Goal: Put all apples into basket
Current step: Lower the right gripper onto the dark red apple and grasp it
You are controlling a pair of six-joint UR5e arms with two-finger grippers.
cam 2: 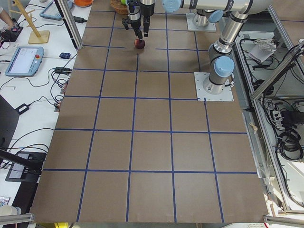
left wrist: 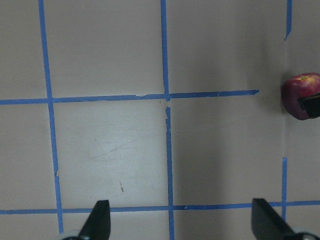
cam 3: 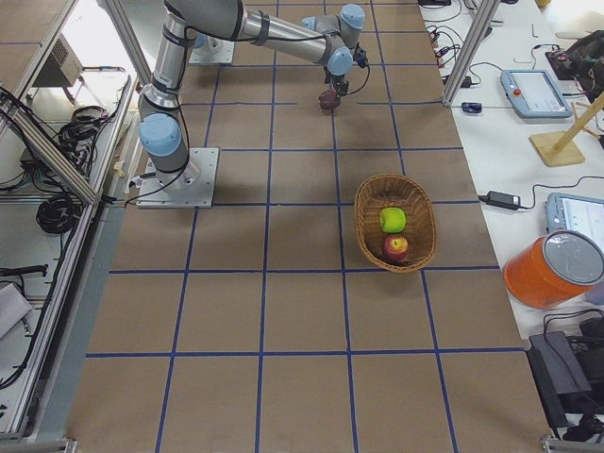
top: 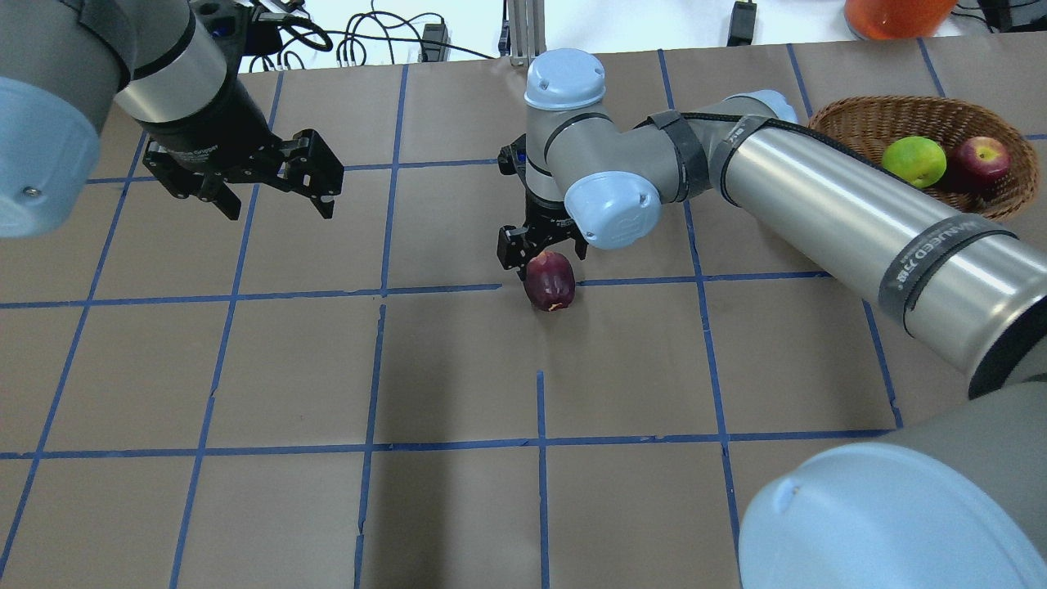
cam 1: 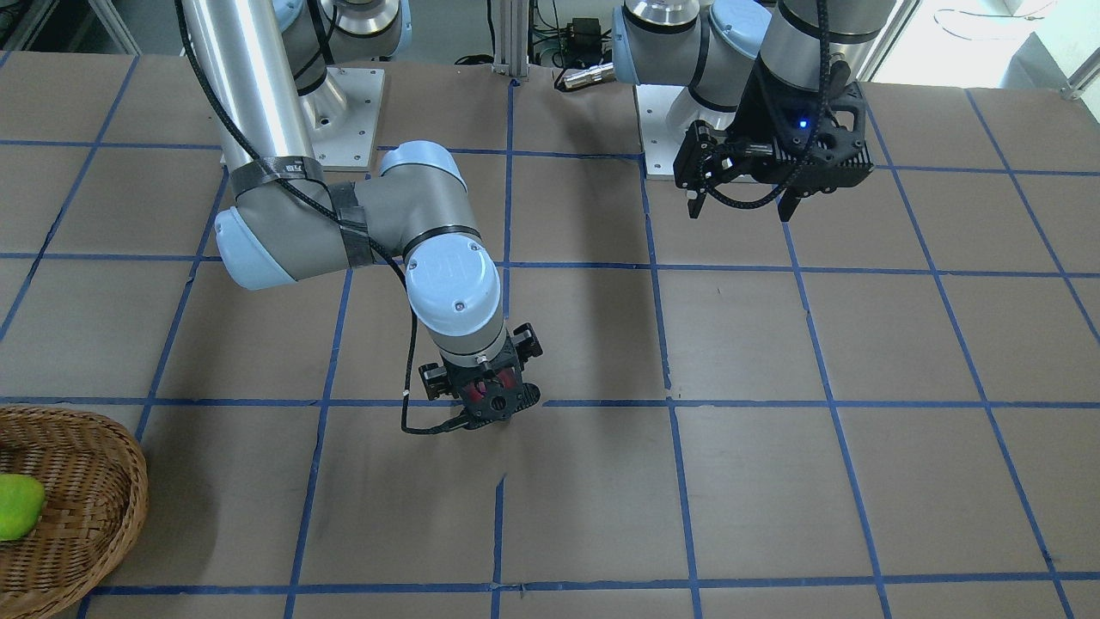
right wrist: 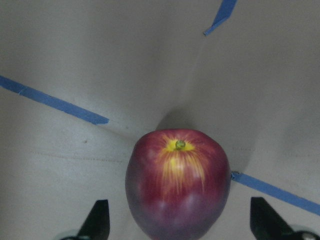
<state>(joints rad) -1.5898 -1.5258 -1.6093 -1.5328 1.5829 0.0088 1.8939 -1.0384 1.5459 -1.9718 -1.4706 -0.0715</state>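
Probably firm, smooth and roll-prone, the maroon apple (right wrist: 177, 182) wants gripping across its middle by the right gripper (right wrist: 179, 212), its fingers (right wrist: 98, 220) spread wide.

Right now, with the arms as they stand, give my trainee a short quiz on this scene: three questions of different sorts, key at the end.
1. True or false: the dark maroon, elongated apple lies in the round tan woven wicker basket.
2. How many apples lie in the basket? A. one B. two C. three
3. Fill in: the gripper poised over the maroon apple, with a finger on either side of it, belongs to the robot's ___ arm.

Key
1. False: it sits on the table.
2. B: the bright green apple and the red apple.
3. Right: it is the right gripper, and it is open.
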